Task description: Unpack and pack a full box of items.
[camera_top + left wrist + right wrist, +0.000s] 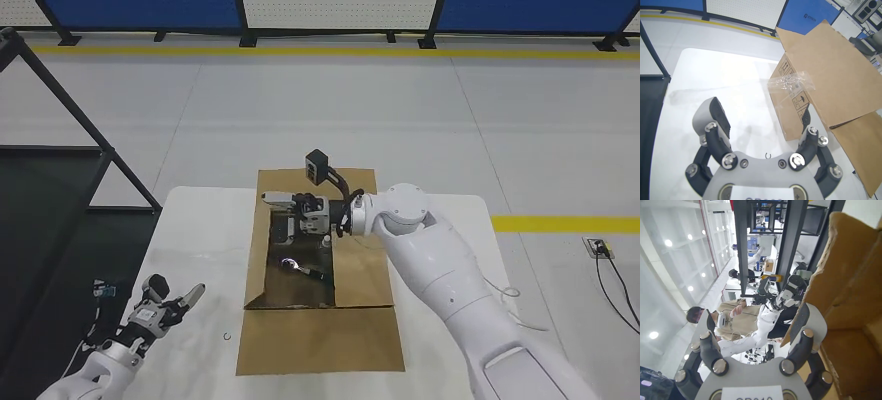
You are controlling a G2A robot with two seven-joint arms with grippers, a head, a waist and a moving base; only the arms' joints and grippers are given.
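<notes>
The cardboard box (320, 340) looks light, stiff yet creasable — best held by a flap edge. Right gripper (754, 311) sits spread at its far end, left gripper (761, 105) spread near-left.

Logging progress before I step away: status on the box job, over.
Left claw open over table, beside box. Right claw open at box's far end, empty. Box open, small items inside. Cardboard edge close by right claw.

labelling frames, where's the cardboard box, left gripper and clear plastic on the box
cardboard box (320, 340), top view, near flap
left gripper (762, 106), left wrist view, midway between jaws
clear plastic (791, 83), left wrist view, its middle
</notes>
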